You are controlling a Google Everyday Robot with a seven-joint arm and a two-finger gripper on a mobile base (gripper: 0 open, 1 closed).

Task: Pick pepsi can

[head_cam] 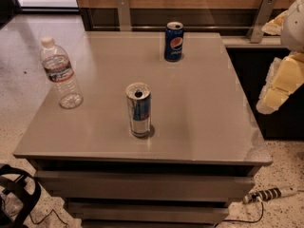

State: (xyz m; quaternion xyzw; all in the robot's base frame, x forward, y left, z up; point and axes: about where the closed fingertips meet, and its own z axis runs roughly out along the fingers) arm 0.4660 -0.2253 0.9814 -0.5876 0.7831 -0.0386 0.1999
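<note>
Camera view: pincer [273,95] far right of pepsi can [174,42].

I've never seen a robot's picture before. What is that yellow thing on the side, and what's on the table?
The yellow and white shape at the right edge is the robot's arm; its gripper works like a hand. It hangs beside the table, touching nothing. There is one picture, looking down at the table; where the camera sits is not known. On the grey table stand three things: a clear water bottle at the left, a slim silver-and-blue can near the middle, and a short dark blue pepsi can at the far side, which the robot should pick up. All three stand on the table, so nothing is held.
</note>
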